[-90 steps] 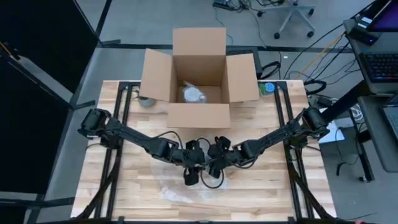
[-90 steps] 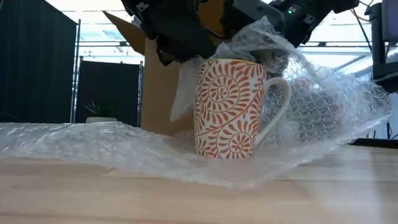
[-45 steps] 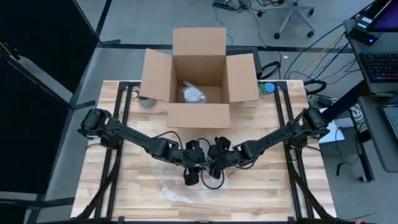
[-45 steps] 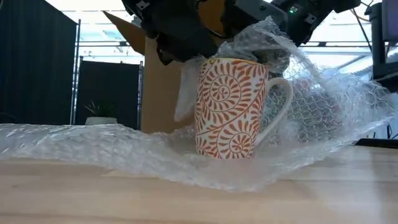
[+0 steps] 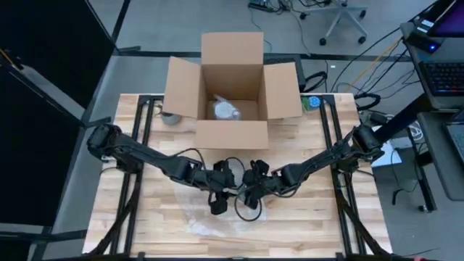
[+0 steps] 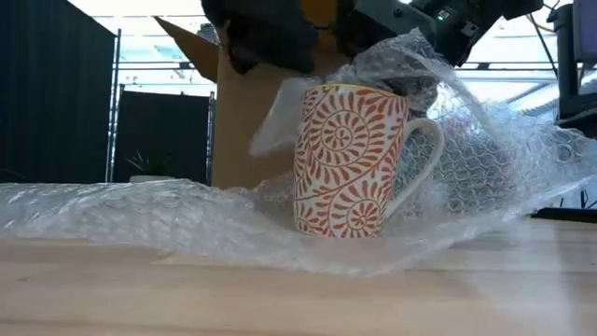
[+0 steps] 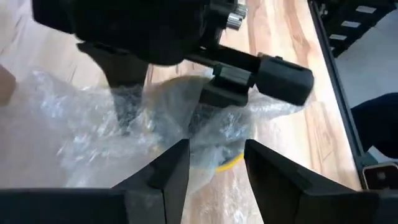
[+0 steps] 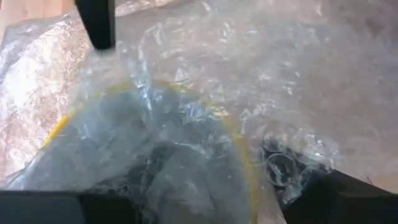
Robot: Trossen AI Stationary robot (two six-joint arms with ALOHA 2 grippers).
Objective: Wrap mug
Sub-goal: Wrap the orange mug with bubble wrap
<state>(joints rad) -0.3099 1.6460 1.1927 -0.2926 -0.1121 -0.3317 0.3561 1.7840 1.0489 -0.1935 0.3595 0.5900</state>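
Both arms are reaching inward from the far corners, meeting near the middle. The left end effector is hanging with its fingers spread apart, pointing toward the right end effector, which is hovering just beside it, angled downward.

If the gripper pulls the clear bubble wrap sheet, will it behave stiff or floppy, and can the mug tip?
The clear bubble wrap sheet probably behaves floppy: it sags and creases over the orange-patterned ceramic mug. The upright mug stands on the sheet, so a hard pull might tip it. It looks rigid and likely fragile.
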